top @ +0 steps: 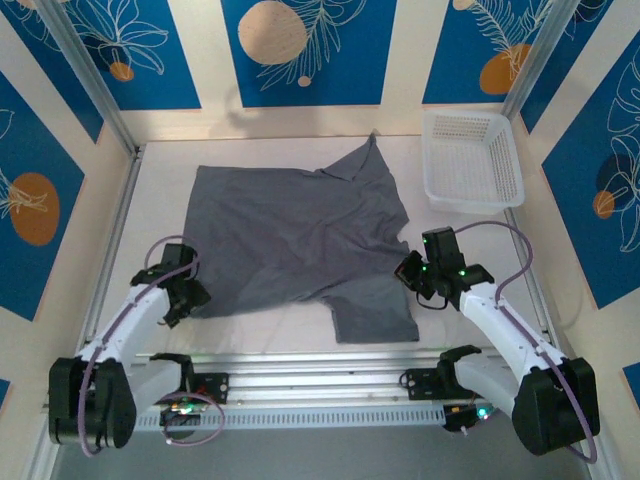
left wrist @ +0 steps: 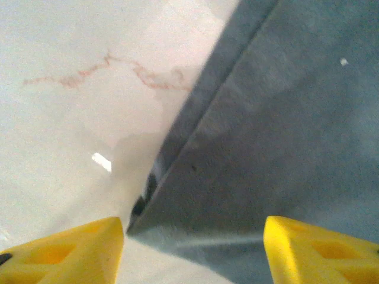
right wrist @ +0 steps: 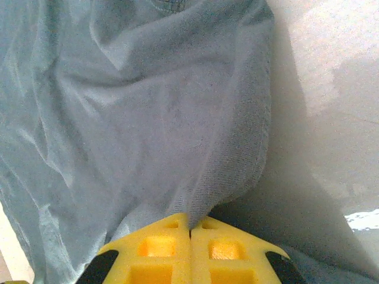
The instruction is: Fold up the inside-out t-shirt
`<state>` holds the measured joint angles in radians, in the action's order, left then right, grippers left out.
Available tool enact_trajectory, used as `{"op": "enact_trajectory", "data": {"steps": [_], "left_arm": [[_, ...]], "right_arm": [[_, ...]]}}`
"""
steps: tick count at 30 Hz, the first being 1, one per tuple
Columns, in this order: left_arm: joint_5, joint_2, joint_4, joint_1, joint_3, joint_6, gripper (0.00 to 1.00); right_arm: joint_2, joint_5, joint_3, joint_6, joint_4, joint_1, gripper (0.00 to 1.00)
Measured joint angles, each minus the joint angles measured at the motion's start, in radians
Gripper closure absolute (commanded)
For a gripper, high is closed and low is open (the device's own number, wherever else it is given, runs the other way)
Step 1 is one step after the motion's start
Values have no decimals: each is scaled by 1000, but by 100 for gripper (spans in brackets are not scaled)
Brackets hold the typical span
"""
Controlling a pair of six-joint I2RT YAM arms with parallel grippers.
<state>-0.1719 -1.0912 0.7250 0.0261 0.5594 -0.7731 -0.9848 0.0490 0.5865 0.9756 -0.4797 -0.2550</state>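
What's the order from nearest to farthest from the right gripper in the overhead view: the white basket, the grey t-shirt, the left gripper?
Measured from the right gripper:
1. Grey t-shirt: pinched in the gripper's shut fingers and spread out to its left.
2. White basket: beyond the gripper, at the table's far right corner.
3. Left gripper: across the shirt, at its left edge.

Item count: one slate-grey t-shirt point(top: 300, 240); one white mesh basket point(top: 472, 160); one table point(top: 160, 190). Two arms: left arm point(top: 130, 325), right arm point(top: 505, 325). Two grippers: left gripper point(top: 188, 296), right gripper point(top: 407, 270).
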Motion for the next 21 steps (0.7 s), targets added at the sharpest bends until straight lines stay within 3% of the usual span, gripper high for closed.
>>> {"op": "enact_trajectory", "data": {"steps": [4,9,21], "left_arm": [[41,-47,-55,-21,-3,24,63],[69,-78,-84,-33,-3,42,100],[13,95,-45,-82,45,31,100]], "right_arm": [[19,-4,-6,0,5,6,100],[29,-12,-23,1,5,25,100],[113,-26,-6,-19,-37,174,100]]}}
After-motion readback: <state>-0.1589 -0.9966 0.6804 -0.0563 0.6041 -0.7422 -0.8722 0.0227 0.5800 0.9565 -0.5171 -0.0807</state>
